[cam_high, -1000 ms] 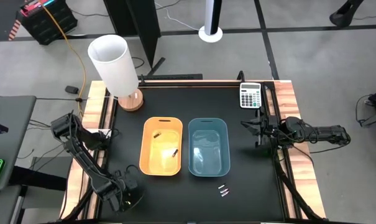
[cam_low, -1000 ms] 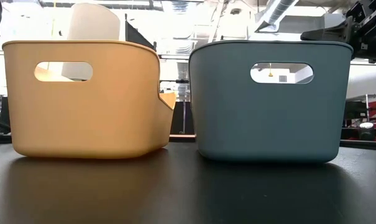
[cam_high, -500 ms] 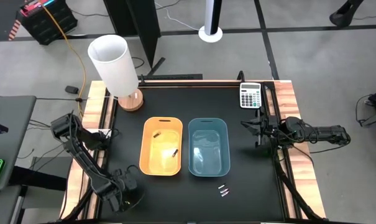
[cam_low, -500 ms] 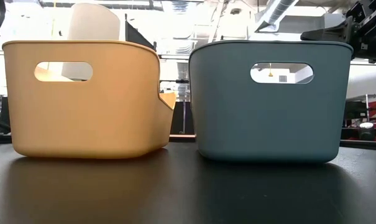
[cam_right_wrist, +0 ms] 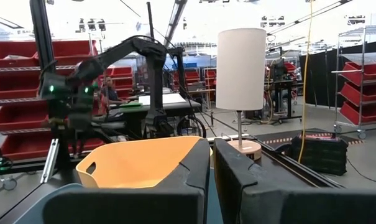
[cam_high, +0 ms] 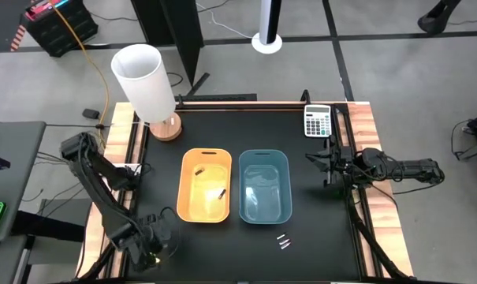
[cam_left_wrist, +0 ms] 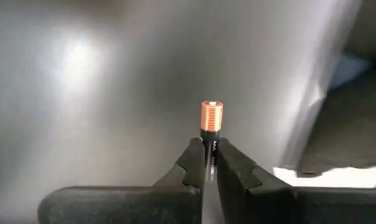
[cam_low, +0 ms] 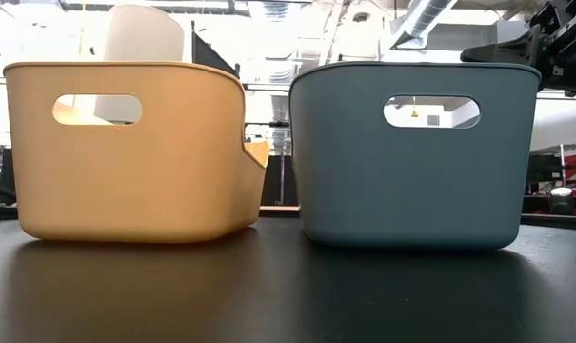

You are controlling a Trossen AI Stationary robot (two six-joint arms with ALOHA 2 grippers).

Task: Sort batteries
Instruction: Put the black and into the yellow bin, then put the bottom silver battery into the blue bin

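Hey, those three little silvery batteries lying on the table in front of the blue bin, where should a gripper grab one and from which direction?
Grip one of the silvery batteries across its slim middle, coming straight down from above. They lie flat on the black table, side by side and close together, so low side approaches have little to catch. Close the fingers across the width, not the ends. The blue bin stands behind them, apart.

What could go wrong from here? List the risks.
1. The left end effector, near the table's front left corner, pinches its black battery only by the lower end, so the battery might pivot or slip out in transit.
2. The yellow bin already holds dark batteries and sits just beside the blue bin, so a slightly off release could land in the wrong one.
3. Three silvery batteries lie loose in front of the blue bin and could roll if bumped.
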